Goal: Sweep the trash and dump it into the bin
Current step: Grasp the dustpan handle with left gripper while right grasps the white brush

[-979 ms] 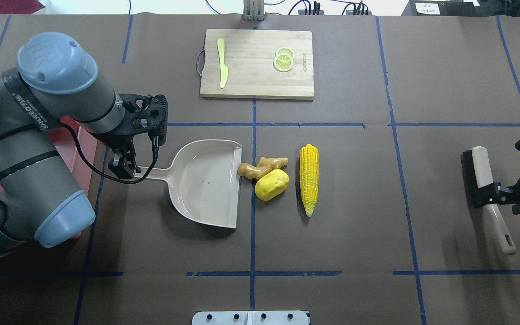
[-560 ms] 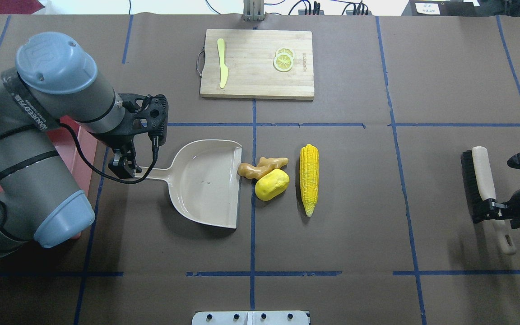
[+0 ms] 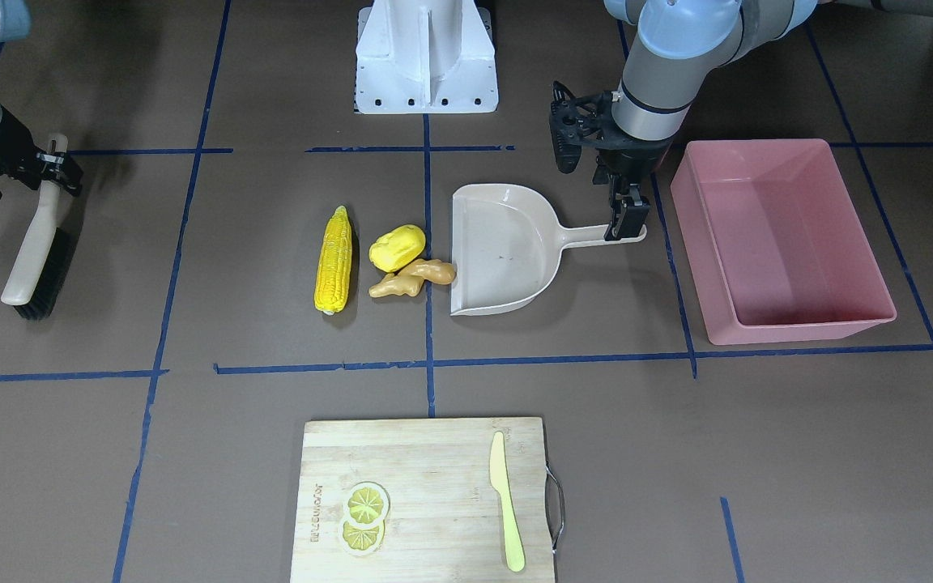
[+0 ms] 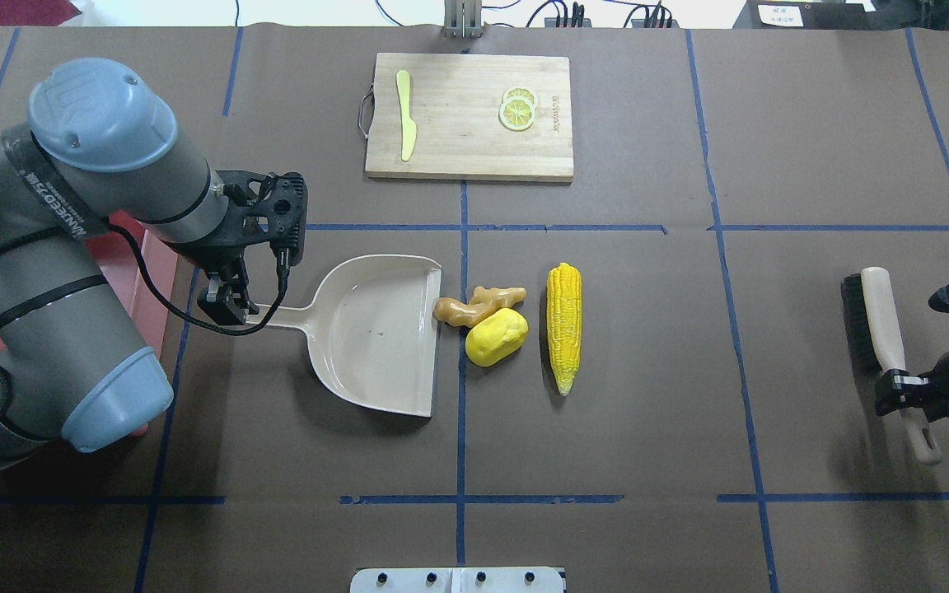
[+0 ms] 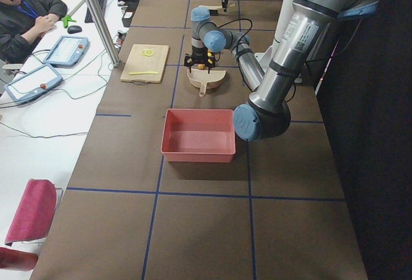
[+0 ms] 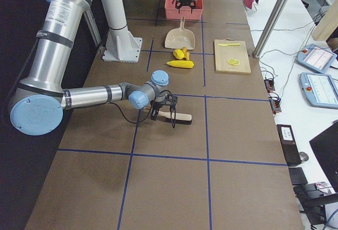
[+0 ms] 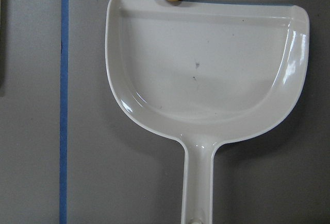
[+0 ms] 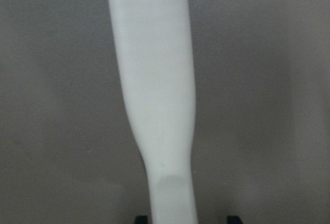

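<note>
At the middle of the bench point(image 4: 656, 428): all three bits of trash are lined up. The ginger root point(image 4: 474, 305) is nosing the dustpan's lip, the rounded yellow lump point(image 4: 496, 337) is tucked against it, and the corn cob point(image 4: 564, 328) lies just beyond, lengthwise.
Dustpan point(image 4: 376, 329): flat on the bench, empty, with its open mouth turned square to the trash. It looks ready to catch whatever gets pushed its way.
Left pincer point(image 3: 627, 223): wide open, hovering well above the tip of the dustpan handle, not holding the pan.
Brush point(image 4: 878, 329): lying far out on the robot's right, well apart from the trash, bristles facing the pile.
Right pincer point(image 4: 903, 387): down over the brush handle and straddling it. The wrist view shows a dark fingertip on each side with bench visible between each tip and the handle, so it reads as released, not yet biting.
Bin point(image 3: 782, 251): pink, empty, just past the dustpan handle on the robot's left. That makes a short swing for the dump.
Change from a second ago: the right pincer has slid along the brush handle toward its tail end. The brush, dustpan, trash and left arm have held their spots.
Stage: pickup of the brush, I'd judge. No sweeping has begun and nothing is in the pan.
</note>
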